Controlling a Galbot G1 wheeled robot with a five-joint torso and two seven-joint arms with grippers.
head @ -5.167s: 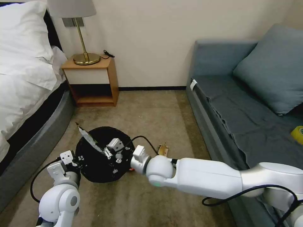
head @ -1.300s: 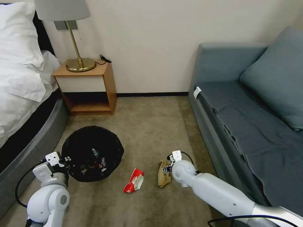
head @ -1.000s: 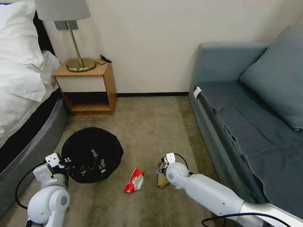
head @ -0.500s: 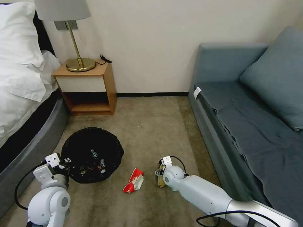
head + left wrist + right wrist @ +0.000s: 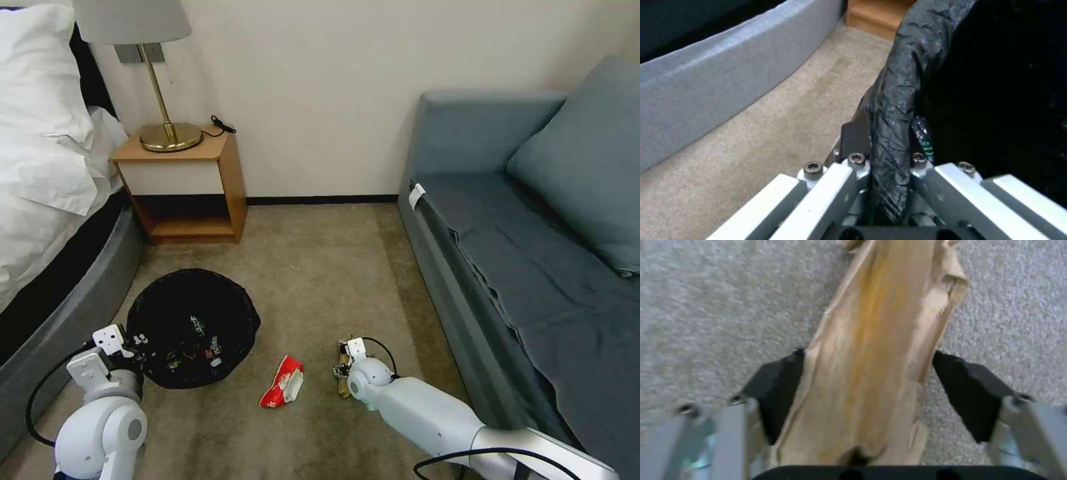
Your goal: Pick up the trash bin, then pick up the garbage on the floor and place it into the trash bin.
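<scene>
The trash bin (image 5: 243, 310), round and lined with a crinkled black bag (image 5: 898, 86), sits on the carpet at the left. My left gripper (image 5: 139, 343) is shut on its near rim, which is pinched between the fingers (image 5: 889, 166). Litter lies inside the bin. A red-and-white crumpled wrapper (image 5: 283, 381) rests on the floor to the right of the bin. Further right, my right gripper (image 5: 341, 368) is down at the carpet over the tan-brown peel-like scrap (image 5: 343, 387). Its black pads (image 5: 773, 386) straddle the scrap (image 5: 876, 340), open, one on each side.
A wooden nightstand (image 5: 183, 183) with a brass lamp (image 5: 167, 133) stands against the far wall. The bed (image 5: 47, 167) and its grey frame run along the left, close to the bin. A blue-grey sofa (image 5: 533, 267) lines the right side.
Five seconds ago my right gripper was over the bin with a wrapper; the camera has shifted since. In the last second the right gripper has settled down around the tan scrap. The left arm still holds the bin.
</scene>
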